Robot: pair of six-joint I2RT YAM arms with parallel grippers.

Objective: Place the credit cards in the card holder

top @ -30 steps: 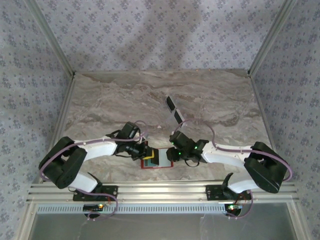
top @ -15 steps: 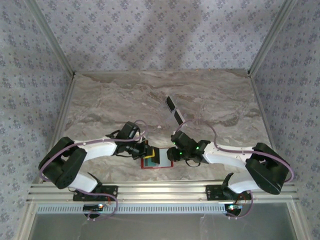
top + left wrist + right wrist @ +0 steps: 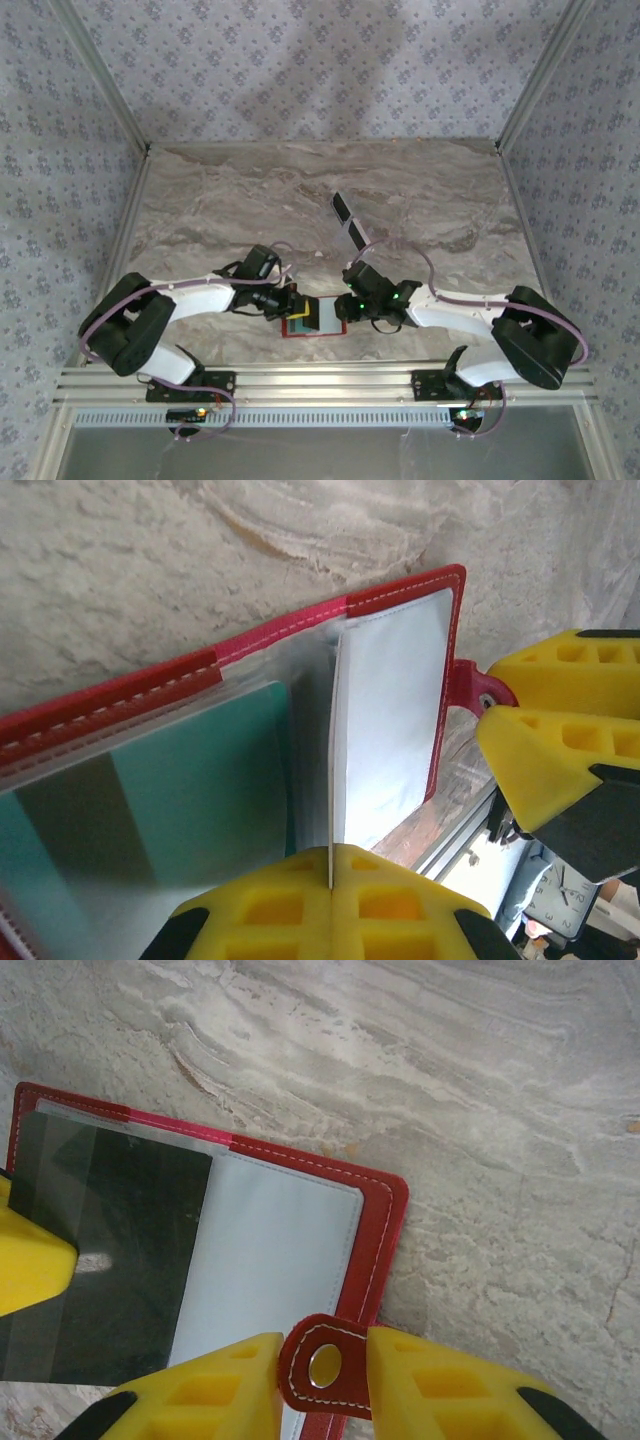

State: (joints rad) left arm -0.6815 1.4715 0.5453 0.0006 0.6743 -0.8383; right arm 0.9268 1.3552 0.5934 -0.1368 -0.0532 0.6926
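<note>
R fingers (image 3: 384,1370) pinch card holder (image 3: 378,1222).

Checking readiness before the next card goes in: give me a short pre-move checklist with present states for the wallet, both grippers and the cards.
1. Card holder lying open: ok.
2. Left gripper pinching pocket sheet: ok.
3. Right gripper closed on snap tab: ok.
4. Teal card in pocket: ok.
5. Dark card and second card outside holder, on table: not ok.
6. A free gripper to fetch them: not ok.
</note>
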